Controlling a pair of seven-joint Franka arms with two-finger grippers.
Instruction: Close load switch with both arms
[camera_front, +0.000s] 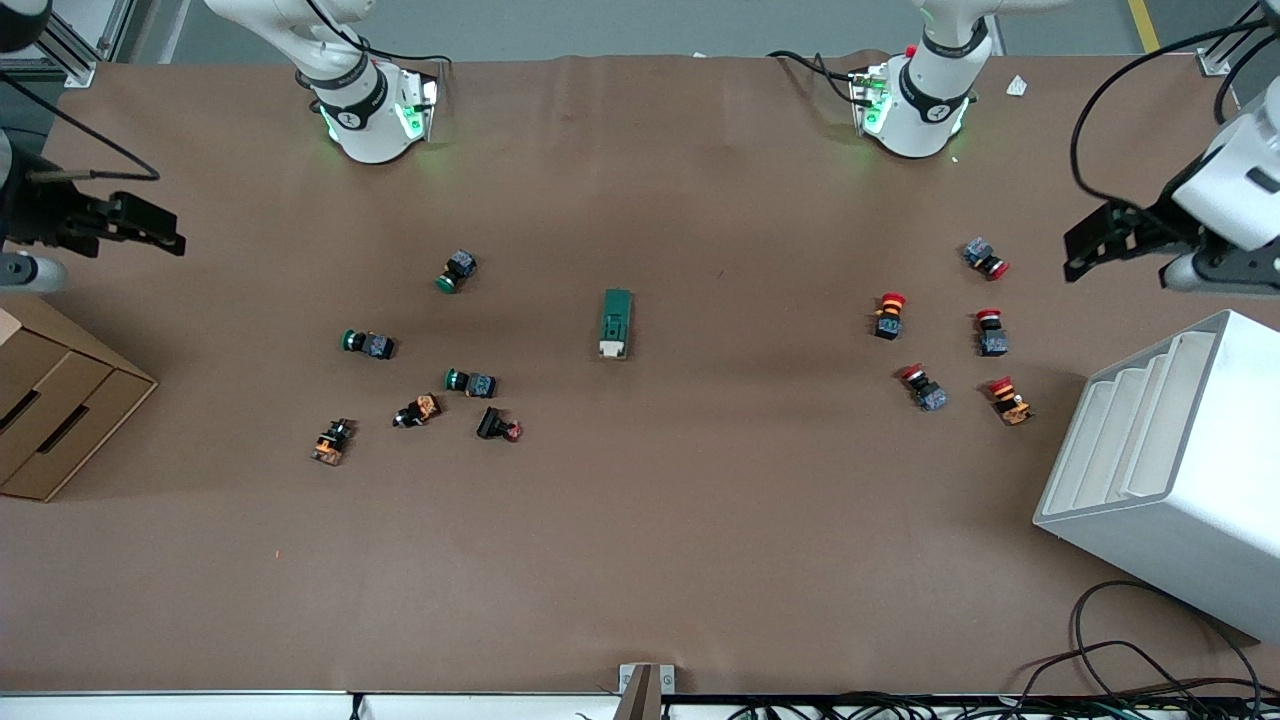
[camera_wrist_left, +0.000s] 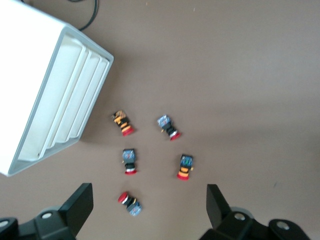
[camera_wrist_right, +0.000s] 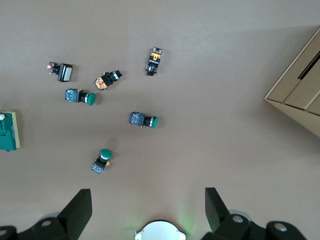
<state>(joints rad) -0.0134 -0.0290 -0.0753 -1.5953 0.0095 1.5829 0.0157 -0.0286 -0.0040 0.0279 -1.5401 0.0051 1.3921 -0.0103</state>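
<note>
Load switch lies mid-bench, untouched, whole only in the front view, its end just showing in the right wrist view, while left pincer and right pincer, both released, are moving at the bench ends.

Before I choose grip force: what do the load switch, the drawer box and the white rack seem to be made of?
Load switch: likely moulded plastic, matte dark green with a cream end. Drawer box: looks like corrugated cardboard, plain tan, dull, with slot pulls. White rack: smooth white ribbed walls, plastic or painted metal; I cannot tell which.
</note>
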